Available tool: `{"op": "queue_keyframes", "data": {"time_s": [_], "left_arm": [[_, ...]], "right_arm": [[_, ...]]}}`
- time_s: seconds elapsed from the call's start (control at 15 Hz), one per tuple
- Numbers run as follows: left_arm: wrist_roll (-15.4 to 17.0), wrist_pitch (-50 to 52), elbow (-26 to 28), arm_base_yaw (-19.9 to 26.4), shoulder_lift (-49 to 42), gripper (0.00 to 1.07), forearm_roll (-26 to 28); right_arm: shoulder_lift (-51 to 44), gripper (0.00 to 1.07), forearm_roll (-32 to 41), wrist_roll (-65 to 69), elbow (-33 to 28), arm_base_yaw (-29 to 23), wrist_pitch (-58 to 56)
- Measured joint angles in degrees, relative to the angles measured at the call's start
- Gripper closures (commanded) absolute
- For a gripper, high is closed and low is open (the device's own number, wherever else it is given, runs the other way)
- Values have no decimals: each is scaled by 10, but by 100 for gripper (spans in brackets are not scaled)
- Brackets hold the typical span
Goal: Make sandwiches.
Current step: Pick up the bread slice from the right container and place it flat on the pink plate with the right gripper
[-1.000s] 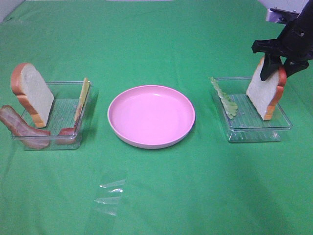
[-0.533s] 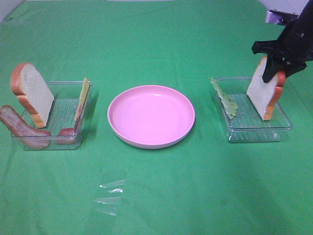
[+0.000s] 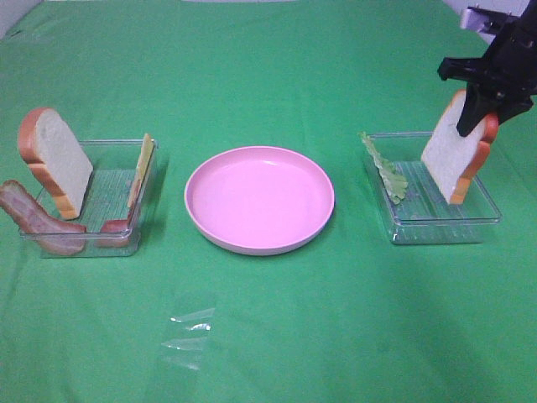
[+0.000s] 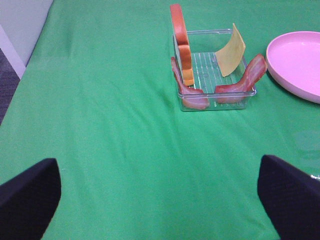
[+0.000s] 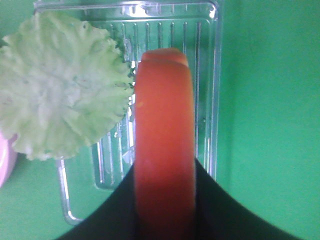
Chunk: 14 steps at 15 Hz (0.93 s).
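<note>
Cloth [image 3: 268,75], bright green and lightly creased, covers the whole table. A pale wall [image 4: 20,30] and a strip of dark floor [image 4: 5,95] show past its left edge. A pink plate [image 3: 259,197] sits in the middle, with a scrap of clear film [image 3: 189,336] lying nearer the front.

The sandwich parts are not yet stacked. In the right tray [image 3: 436,231] the lettuce [image 3: 388,172] leans on the inner wall. The right gripper [image 3: 478,117] pinches the crust top of a tilted bread slice [image 3: 445,159], whose lower corner is down inside that tray. In the left tray [image 3: 107,189] stand a second slice [image 3: 63,159] and the cheese [image 3: 144,164], with two bacon strips [image 3: 33,220] draped at the front. The left gripper [image 4: 160,200] hangs with its jaws wide apart above bare cloth, well apart from that tray.
</note>
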<state>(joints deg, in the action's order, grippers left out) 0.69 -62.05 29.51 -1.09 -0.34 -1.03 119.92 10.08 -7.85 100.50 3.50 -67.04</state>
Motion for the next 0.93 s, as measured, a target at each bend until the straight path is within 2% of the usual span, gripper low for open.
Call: {"op": "queue_keyframes", "data": {"time_s": [0.2,0.33,0.47,0.53,0.67,0.8,0.93], "left_arm": [[0,0,0,0,0,4,0],[0,0,0,0,0,4,0],[0,0,0,0,0,4,0],[0,0,0,0,0,4,0],[0,0,0,0,0,4,0],[0,0,0,0,0,4,0],[0,0,0,0,0,4,-1]], "right_arm": [[-72,107,20,13,7,0,-9],[-114,107,64,6,-15,0,3],[-159,107,172,-30,-87,0,50],[-174,107,254,-56,-135,-6,60],[-172,107,299,-69,-173,-46,81],[-160,107,307,-70,-179,-96,114],[-130,107,347,-72,-179,-155,163]]}}
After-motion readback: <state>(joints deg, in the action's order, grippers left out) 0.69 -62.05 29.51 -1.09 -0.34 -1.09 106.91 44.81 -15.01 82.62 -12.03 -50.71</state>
